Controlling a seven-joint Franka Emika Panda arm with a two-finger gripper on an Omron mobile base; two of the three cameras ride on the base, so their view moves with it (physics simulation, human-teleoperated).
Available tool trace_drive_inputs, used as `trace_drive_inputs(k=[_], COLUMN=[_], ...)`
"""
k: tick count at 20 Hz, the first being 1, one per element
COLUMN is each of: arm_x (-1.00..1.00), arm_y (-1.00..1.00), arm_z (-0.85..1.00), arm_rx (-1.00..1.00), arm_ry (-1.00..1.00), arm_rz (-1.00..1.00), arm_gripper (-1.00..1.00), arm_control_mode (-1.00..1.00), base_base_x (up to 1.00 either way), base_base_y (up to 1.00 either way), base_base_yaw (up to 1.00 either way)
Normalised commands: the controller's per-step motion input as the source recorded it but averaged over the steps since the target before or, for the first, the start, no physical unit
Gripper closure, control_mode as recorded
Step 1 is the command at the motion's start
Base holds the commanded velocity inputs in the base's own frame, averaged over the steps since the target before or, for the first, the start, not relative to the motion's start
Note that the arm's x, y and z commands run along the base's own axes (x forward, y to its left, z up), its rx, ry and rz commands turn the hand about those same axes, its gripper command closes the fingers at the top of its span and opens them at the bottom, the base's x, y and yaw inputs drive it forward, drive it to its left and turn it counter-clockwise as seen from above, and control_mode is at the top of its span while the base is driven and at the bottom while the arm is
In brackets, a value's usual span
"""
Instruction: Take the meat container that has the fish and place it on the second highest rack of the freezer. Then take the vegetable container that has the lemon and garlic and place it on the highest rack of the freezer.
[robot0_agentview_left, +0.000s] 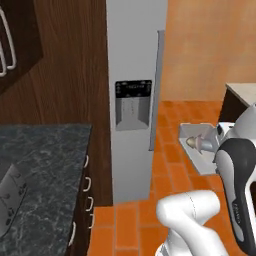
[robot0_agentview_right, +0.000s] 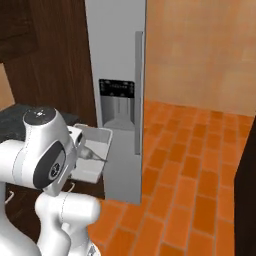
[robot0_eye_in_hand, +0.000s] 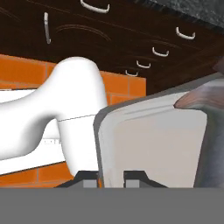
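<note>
The meat container (robot0_agentview_left: 196, 156) (robot0_agentview_right: 96, 142), a small grey straight-walled tray, hangs in the air in front of the freezer (robot0_agentview_left: 132, 100) (robot0_agentview_right: 116, 80), whose door is closed. The silvery fish (robot0_agentview_left: 199, 144) (robot0_agentview_right: 93, 154) lies inside it. In the hand view my gripper (robot0_eye_in_hand: 111, 178) is shut on the near wall of the meat container (robot0_eye_in_hand: 153, 144), one fingertip on each side of the rim. The fish (robot0_eye_in_hand: 211, 131) runs along the tray's right side there. In both base views my white arm hides the gripper itself.
A dark stone counter (robot0_agentview_left: 45, 160) with handled drawers (robot0_agentview_left: 88, 185) stands left of the freezer. A patterned grey object (robot0_agentview_left: 10, 200) lies on it. The freezer's long handle (robot0_agentview_left: 156, 90) faces an orange tiled floor (robot0_agentview_right: 200, 180). Another counter corner (robot0_agentview_left: 242, 92) sits far right.
</note>
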Motion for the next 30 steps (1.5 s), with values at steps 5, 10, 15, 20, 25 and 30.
trace_drive_inputs(k=[5, 10, 15, 20, 25, 30], arm_x=[0.0, 0.0, 0.0, 0.0, 0.0, 0.0], arm_y=[0.0, 0.0, 0.0, 0.0, 0.0, 0.0], arm_z=[0.0, 0.0, 0.0, 0.0, 0.0, 0.0], arm_rx=[0.0, 0.0, 0.0, 0.0, 0.0, 0.0], arm_ry=[0.0, 0.0, 0.0, 0.0, 0.0, 0.0], arm_rz=[0.0, 0.0, 0.0, 0.0, 0.0, 0.0], arm_gripper=[1.0, 1.0, 1.0, 1.0, 1.0, 1.0], arm_control_mode=[1.0, 1.0, 1.0, 1.0, 1.0, 1.0], base_base_x=[0.11, 0.23, 0.4, 0.56, 0.44, 0.74], base_base_y=[-0.11, -0.49, -0.58, -0.59, -0.7, -0.43], base_base_yaw=[-0.32, -0.07, 0.0, -0.02, -0.04, -0.02])
